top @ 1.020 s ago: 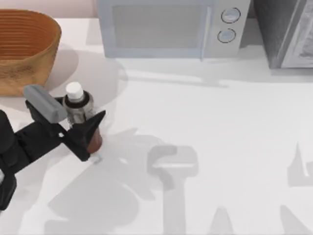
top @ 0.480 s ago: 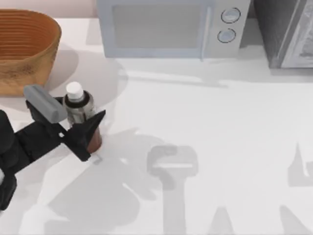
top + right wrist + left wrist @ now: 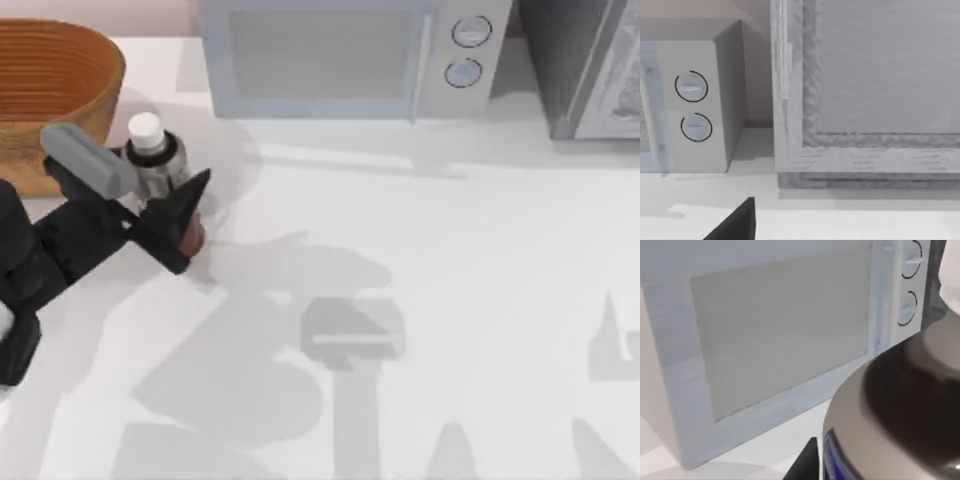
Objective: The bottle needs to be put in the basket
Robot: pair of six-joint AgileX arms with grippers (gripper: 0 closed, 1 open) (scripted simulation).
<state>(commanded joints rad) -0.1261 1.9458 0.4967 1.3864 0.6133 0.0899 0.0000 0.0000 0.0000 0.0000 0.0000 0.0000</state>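
The bottle (image 3: 157, 166), with a white cap, a grey-silver label and reddish-brown contents, is upright in my left gripper (image 3: 148, 192), which is shut on its body. It hangs just right of the basket (image 3: 50, 90), an orange-brown woven bowl at the table's far left. Up close in the left wrist view, the bottle's dark neck and silver shoulder (image 3: 900, 405) take up the near side. A dark edge of my right gripper (image 3: 734, 224) shows in the right wrist view, parked facing the back of the table.
A pale microwave (image 3: 340, 60) stands along the back edge, its door (image 3: 780, 340) facing the left wrist camera. A grey cabinet (image 3: 590, 70) sits at the back right. White tabletop (image 3: 420, 280) stretches open across the middle and right.
My left gripper has lifted the bottle up off the table. Its shadow on the table has spread and shifted.
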